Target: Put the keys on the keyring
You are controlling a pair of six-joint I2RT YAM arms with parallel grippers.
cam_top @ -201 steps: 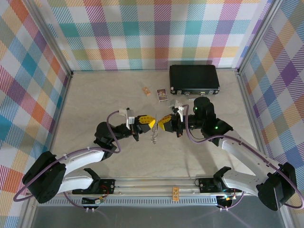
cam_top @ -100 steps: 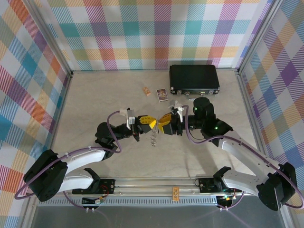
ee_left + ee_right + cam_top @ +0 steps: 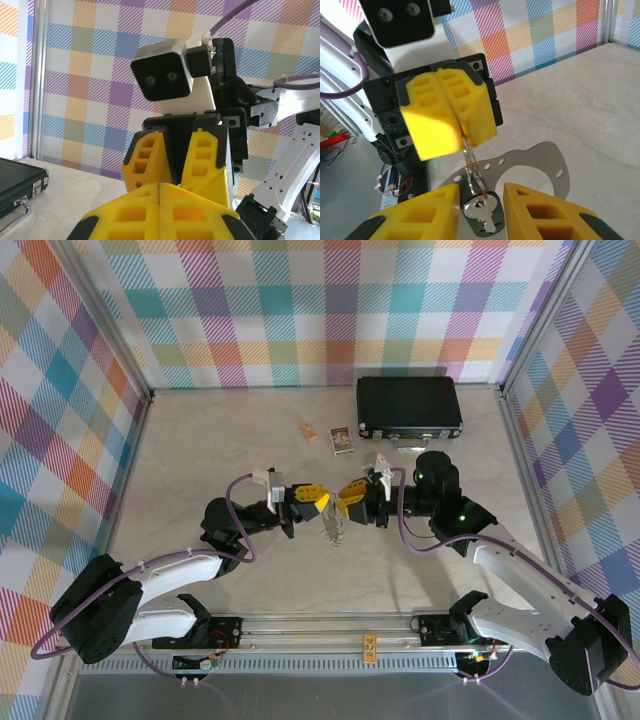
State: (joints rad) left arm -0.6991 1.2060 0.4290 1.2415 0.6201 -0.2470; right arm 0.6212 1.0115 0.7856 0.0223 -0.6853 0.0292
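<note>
My left gripper is shut on the top of a thin wire keyring, which hangs straight down from its yellow fingers. A silver key with a dark head dangles from the bottom of the ring, its hole threaded on the wire. My right gripper faces the left one, open, with one finger either side of the key and touching neither key nor ring. From above, ring and key hang over the table between the two grippers. In the left wrist view my own pads are pressed together, and the ring is hidden there.
A black case lies at the back right, also low on the left of the left wrist view. Two small cards lie behind the grippers. Plaid walls close in three sides.
My right gripper has opened and drawn back slightly to the right. The key now hangs free from the ring, which my left gripper still holds.
</note>
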